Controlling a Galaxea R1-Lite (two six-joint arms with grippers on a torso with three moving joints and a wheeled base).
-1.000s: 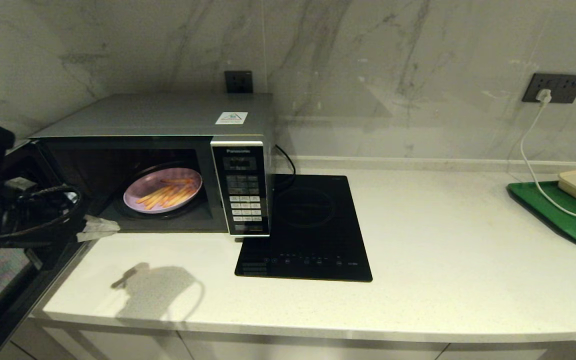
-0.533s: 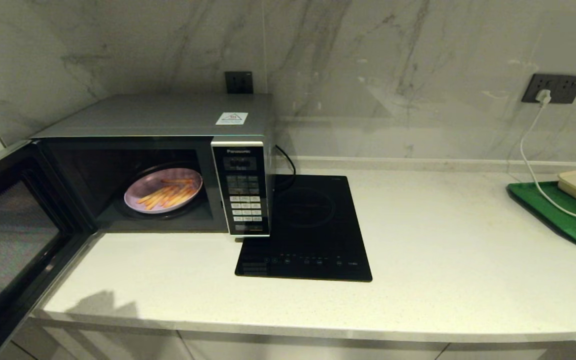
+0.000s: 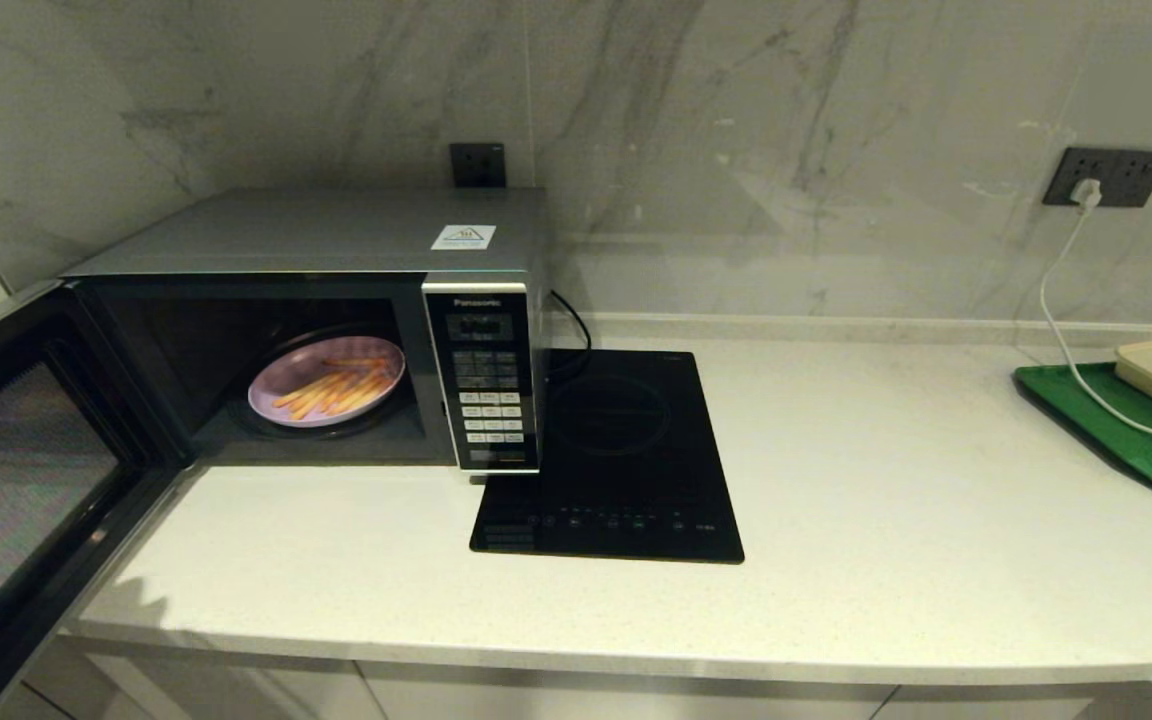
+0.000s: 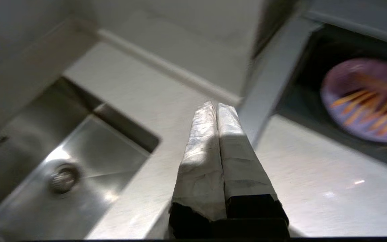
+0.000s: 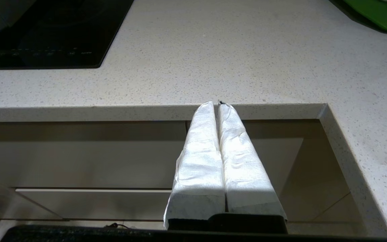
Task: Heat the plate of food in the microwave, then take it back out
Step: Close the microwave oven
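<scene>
The plate (image 3: 326, 393) of fries sits inside the microwave (image 3: 336, 330), whose door (image 3: 16, 470) hangs wide open, so the step in hand looks like either shutting it to heat or fetching the plate out; which one I cannot tell. The left pincer (image 4: 217, 111) is pressed together and empty, off beside the microwave above the desk (image 3: 636, 600) near a sink (image 4: 79, 161). The right pincer (image 5: 217, 107), also together, hangs parked below the desk edge. Next the left arm must swing back to the door or cavity.
</scene>
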